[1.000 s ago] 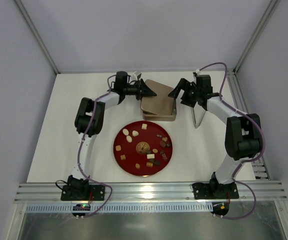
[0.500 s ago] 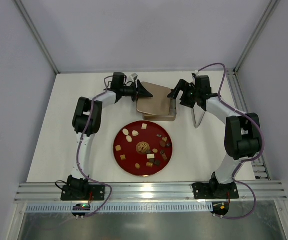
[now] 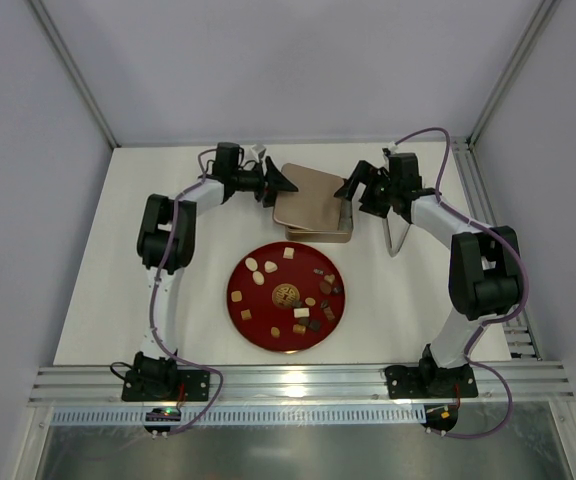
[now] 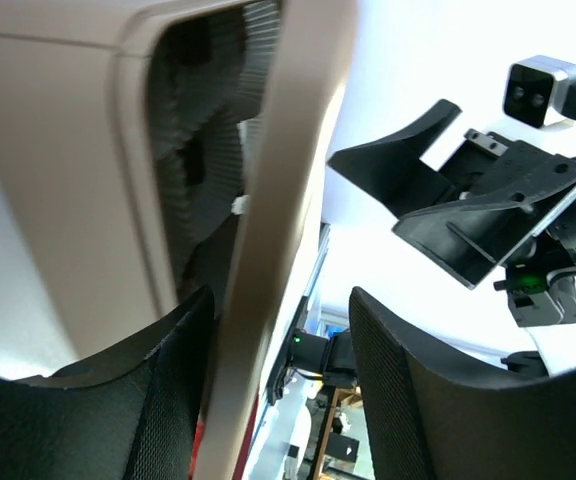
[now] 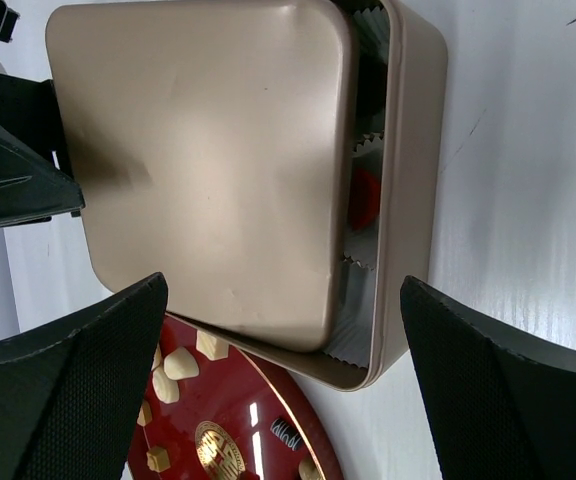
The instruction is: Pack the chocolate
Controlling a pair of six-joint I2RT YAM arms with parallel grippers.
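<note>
The chocolate (image 3: 301, 313) lies as several brown, tan and cream pieces on a round red plate (image 3: 268, 332); cream pieces (image 5: 178, 362) show at the plate's (image 5: 258, 400) edge in the right wrist view. Behind the plate stands a gold tin (image 3: 320, 234) whose lid (image 3: 308, 195) lies askew, shifted left, leaving the right side uncovered. My left gripper (image 3: 289, 183) is open at the lid's left edge, with the lid's rim (image 4: 273, 220) between its jaws (image 4: 280, 300) and a gap on one side. My right gripper (image 3: 349, 190) stands wide open over the tin's right side (image 5: 283, 290), holding nothing.
White pleated paper cups (image 5: 360, 300) and something red (image 5: 366, 195) show inside the tin's wall (image 5: 415, 200). A thin metal loop (image 3: 398, 236) lies on the table to the right of the tin. Frame posts stand at the back corners, and a rail (image 3: 298, 378) runs along the near edge.
The left gripper has drawn back to the left and its jaws have opened wider. The lid has slid left and turned a little. The right arm has hardly moved.
</note>
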